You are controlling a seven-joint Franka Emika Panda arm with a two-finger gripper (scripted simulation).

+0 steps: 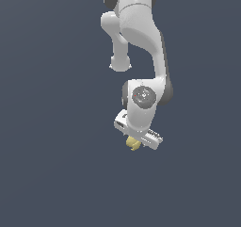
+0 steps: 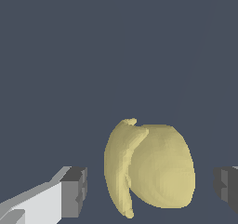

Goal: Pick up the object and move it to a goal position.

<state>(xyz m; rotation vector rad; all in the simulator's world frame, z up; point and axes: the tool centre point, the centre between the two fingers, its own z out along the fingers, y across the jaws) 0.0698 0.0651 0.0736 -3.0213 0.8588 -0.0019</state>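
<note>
pale-yellow object (image 2: 153, 169): lumpy, curved lobes | likely light, rigid, smooth enough to slip | gripper (image 2: 151, 190): spread wide, pads apart from it | best pinched across its narrow width

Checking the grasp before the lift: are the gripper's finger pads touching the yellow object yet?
Apart. The wrist view shows dark background between the yellow object and each of the finger pads of the open gripper.

The object (image 2: 151, 169) sits between the tool's (image 2: 151, 190) spread fingers (image 2: 74, 193), gaps on both sides.
</note>
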